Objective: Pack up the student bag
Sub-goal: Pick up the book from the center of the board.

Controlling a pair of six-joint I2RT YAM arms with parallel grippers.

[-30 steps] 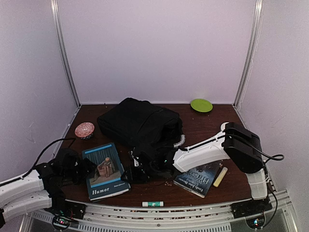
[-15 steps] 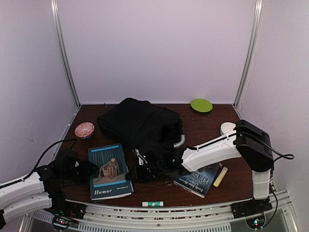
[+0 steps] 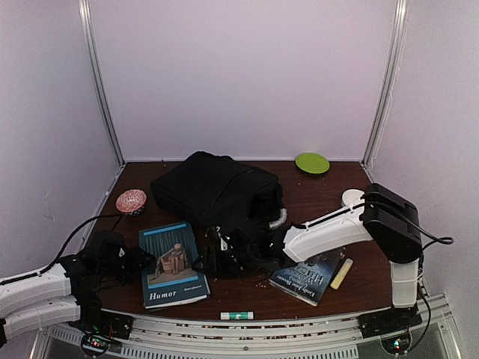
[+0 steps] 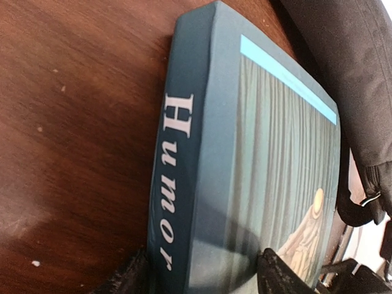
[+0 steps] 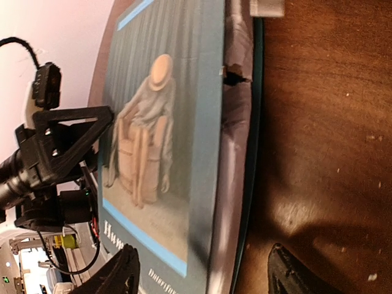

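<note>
The student bag (image 3: 213, 191) lies across the middle of the tabletop (image 3: 318, 202), long axis left to right, just behind the Humor book (image 3: 171, 265). The right jaws, spread wide at the book's right edge, are nearer the bag. The left jaws straddle the book's spine, grip unclear.

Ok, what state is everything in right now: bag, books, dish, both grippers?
student bag, lying flat; zipped or not, cannot tell.
Humor book, closed, lying flat outside the bag.
dark book, closed, lying flat outside the bag.
green dish, upright, empty.
left gripper, jaws astride the Humor book's spine edge; grip unclear.
right gripper, open, jaws astride that book's page edge.
</note>
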